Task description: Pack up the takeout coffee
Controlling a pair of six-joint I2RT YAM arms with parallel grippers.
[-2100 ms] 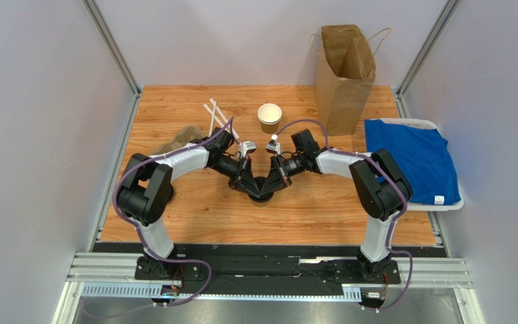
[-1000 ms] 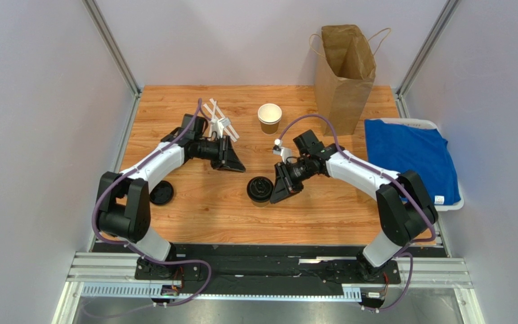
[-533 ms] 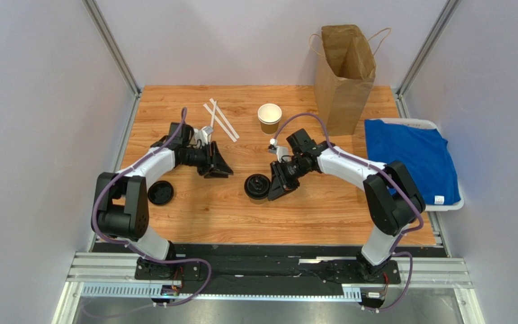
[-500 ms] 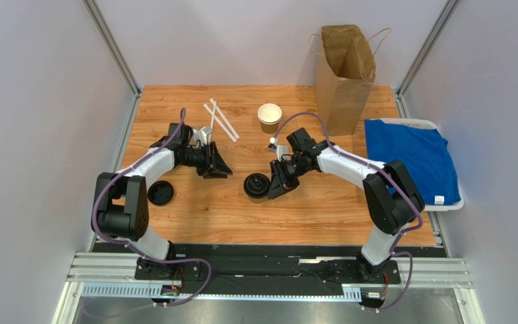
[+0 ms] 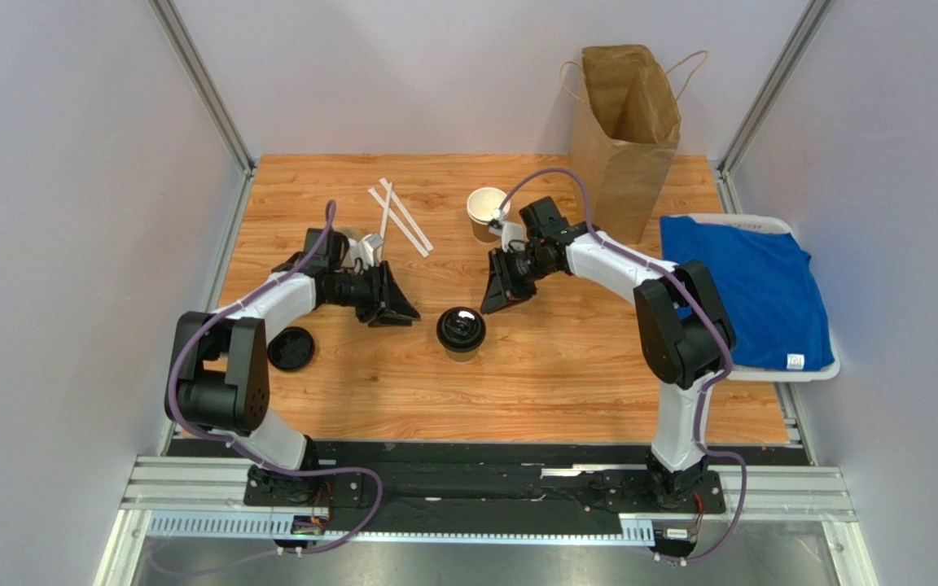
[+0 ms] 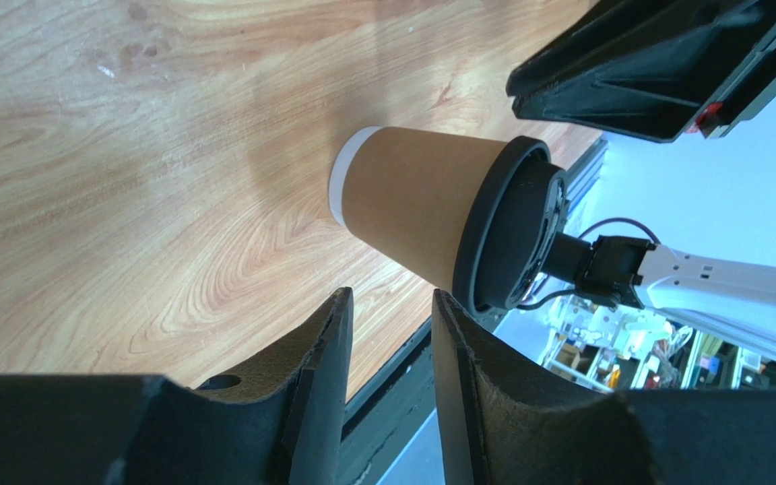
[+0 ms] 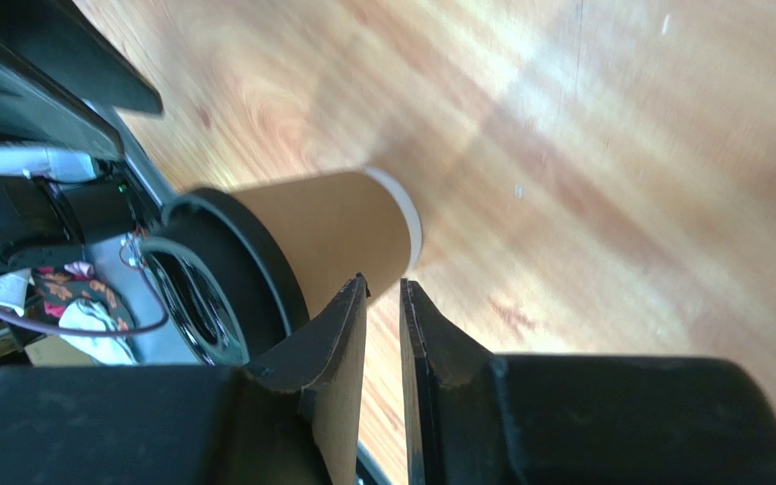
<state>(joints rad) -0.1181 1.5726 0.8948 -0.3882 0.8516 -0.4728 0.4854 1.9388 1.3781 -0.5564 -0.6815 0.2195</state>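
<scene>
We are worrying that a sideways knock could topple the takeout coffee (image 5: 462, 332), and that squeezing hard could dent its paper wall or pop the lid. It is standing upright on the desk (image 5: 535, 379), between the left gripper (image 5: 396, 302) and the right gripper (image 5: 494, 297), touched by neither. It is showing brown kraft, a white foot and a seated black lid. The left fingers are standing apart on nothing. The right ones are showing a thin gap, empty.

Lidless cup (image 5: 479, 205) partly behind right arm (image 5: 609, 263)
</scene>
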